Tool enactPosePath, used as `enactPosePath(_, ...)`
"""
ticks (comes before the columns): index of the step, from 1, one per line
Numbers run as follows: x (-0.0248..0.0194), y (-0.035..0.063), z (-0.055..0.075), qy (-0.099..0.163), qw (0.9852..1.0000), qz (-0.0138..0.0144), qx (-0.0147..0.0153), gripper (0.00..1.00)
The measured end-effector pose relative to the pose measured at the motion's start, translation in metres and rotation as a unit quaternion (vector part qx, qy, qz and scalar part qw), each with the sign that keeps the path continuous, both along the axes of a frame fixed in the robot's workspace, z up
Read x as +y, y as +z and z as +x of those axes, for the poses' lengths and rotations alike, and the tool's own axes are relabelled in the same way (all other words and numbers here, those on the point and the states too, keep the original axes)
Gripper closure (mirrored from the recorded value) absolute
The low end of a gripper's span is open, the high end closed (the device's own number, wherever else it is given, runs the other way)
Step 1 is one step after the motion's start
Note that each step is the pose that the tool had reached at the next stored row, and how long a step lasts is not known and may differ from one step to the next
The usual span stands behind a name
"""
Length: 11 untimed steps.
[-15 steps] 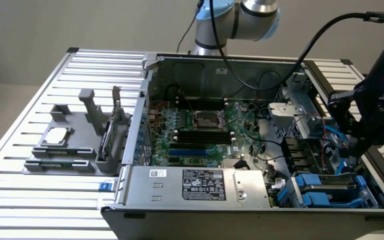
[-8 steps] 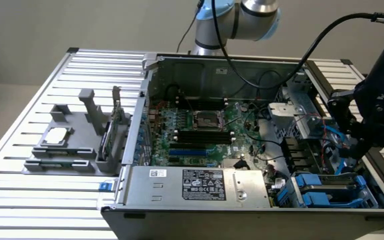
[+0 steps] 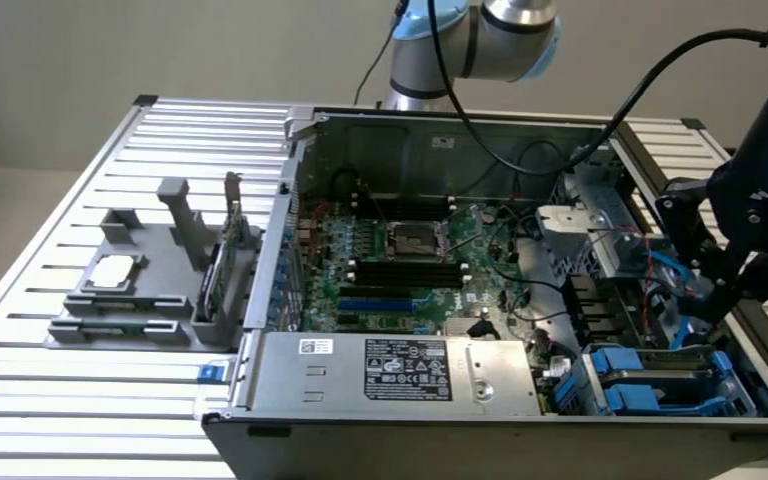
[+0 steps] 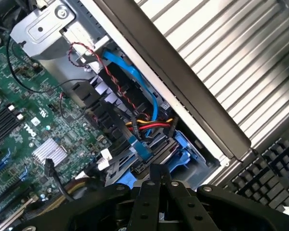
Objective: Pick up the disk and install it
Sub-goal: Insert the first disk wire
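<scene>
Inside the open computer case (image 3: 291, 210), in its corner drive bay, the disk (image 3: 658, 385) sits in its blue carrier. The gripper (image 4: 161, 174) hangs just above it, within the case walls, fingers (image 4: 149, 197) pressed together.

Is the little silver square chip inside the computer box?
No, the silver chip lies on the grey holder on the table, outside the computer case, at the exterior view's left.

Circuit board (image 3: 398, 250) green; disk (image 3: 664, 385) silver-grey, framed bright blue; power box (image 3: 304, 372) silver with a black-and-white label. Wire bundle (image 4: 149, 126) red, yellow, black; flat cable (image 4: 135, 77) light blue. Worktop (image 3: 64, 180) pale silver, ribbed in parallel stripes; gripper (image 4: 161, 183) black.
</scene>
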State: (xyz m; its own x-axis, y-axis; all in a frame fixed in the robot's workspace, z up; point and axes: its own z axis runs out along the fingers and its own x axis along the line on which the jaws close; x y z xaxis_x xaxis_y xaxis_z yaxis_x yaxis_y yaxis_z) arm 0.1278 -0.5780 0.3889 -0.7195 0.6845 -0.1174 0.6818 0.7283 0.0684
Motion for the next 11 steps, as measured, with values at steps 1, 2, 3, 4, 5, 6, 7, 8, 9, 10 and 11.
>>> enactPosePath(1,0.0000,-0.0005,0.0000,-0.010,1.0000,0.0000,0.0000,0.89)
enactPosePath(2,0.0000,-0.0010,0.0000,-0.019,0.9998,0.0000,0.0000,0.89)
enactPosePath(3,0.0000,-0.0016,0.0000,-0.028,0.9996,0.0000,0.0000,0.89)
enactPosePath(4,0.0000,-0.0023,0.0000,-0.037,0.9993,0.0000,0.0000,0.89)
enactPosePath(5,0.0001,-0.0030,0.0000,-0.046,0.9990,-0.0001,0.0000,0.89)
enactPosePath(6,0.0001,-0.0039,0.0000,-0.055,0.9985,-0.0001,0.0000,0.89)
enactPosePath(7,0.0001,-0.0048,0.0000,-0.064,0.9980,-0.0001,0.0000,0.89)
enactPosePath(8,0.0000,-0.0060,0.0000,-0.073,0.9974,0.0000,0.0000,0.89)
enactPosePath(9,0.0000,-0.0071,0.0000,-0.082,0.9966,0.0000,0.0000,0.89)
enactPosePath(10,0.0000,-0.0083,0.0000,-0.091,0.9958,-0.0001,0.0000,0.89)
enactPosePath(11,0.0000,-0.0094,0.0000,-0.100,0.9950,0.0000,0.0000,0.89)
